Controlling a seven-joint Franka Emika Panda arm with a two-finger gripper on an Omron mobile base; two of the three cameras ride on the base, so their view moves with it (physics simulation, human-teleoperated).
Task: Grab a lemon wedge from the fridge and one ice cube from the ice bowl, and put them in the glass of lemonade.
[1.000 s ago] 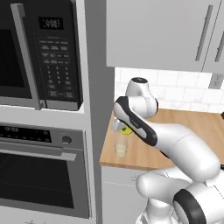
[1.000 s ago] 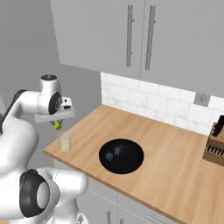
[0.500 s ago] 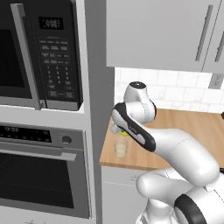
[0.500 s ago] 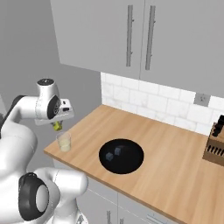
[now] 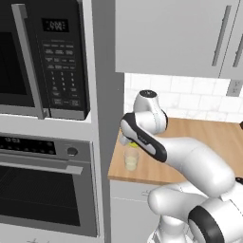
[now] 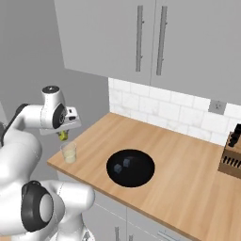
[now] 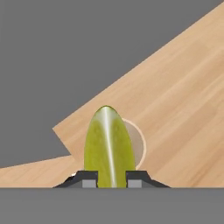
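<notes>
Tool (image 7: pixel 108 177) clamped on wedge (image 7: pixel 108 146), above glass (image 6: pixel 68 152) near table (image 6: pixel 179 164) edge; slightly off-centre release risks bounce onto floor.

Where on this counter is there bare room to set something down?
Bare wood lies between the black bowl and the knife block, and along the tiled backsplash. The left corner is crowded: the gripper holds the lemon wedge above the glass of lemonade.

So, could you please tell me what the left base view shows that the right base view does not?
The left base view alone shows the microwave and the wall oven. The right base view alone shows the black bowl and the knife block. Both show the glass of lemonade on the wooden counter, with the gripper holding the lemon wedge above it.
</notes>
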